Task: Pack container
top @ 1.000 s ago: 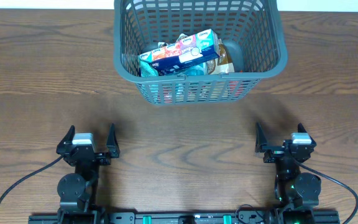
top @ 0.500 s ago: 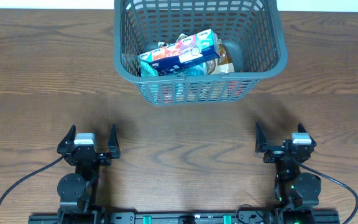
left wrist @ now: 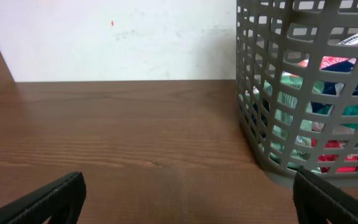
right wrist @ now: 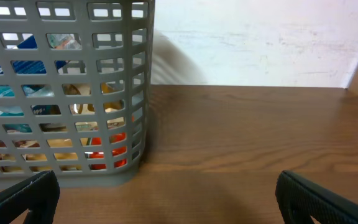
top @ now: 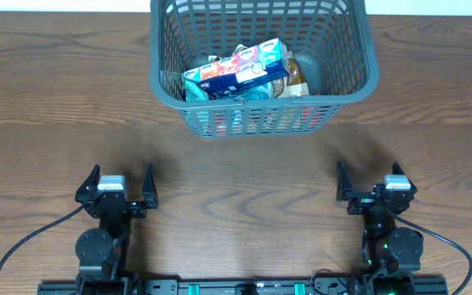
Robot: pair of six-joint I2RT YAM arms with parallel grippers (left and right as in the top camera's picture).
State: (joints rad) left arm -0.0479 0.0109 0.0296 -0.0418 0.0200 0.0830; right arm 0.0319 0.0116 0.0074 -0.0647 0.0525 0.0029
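The grey-blue lattice container (top: 367, 57) stands at the far middle of the table. It holds several packets, with a blue, red and white packet (top: 240, 70) lying on top. The container also shows at the right of the left wrist view (left wrist: 260, 93) and at the left of the right wrist view (right wrist: 129, 74). My left gripper (top: 115, 187) is open and empty at the near left, well short of the container. My right gripper (top: 373, 182) is open and empty at the near right. The black fingertips (left wrist: 55, 196) (right wrist: 316, 196) show at the bottom corners of each wrist view.
The brown wooden table (top: 244, 180) runs between the grippers and the container. A white wall (left wrist: 123, 37) stands behind the table's far edge. Black cables (top: 23, 246) trail from both grippers at the near edge.
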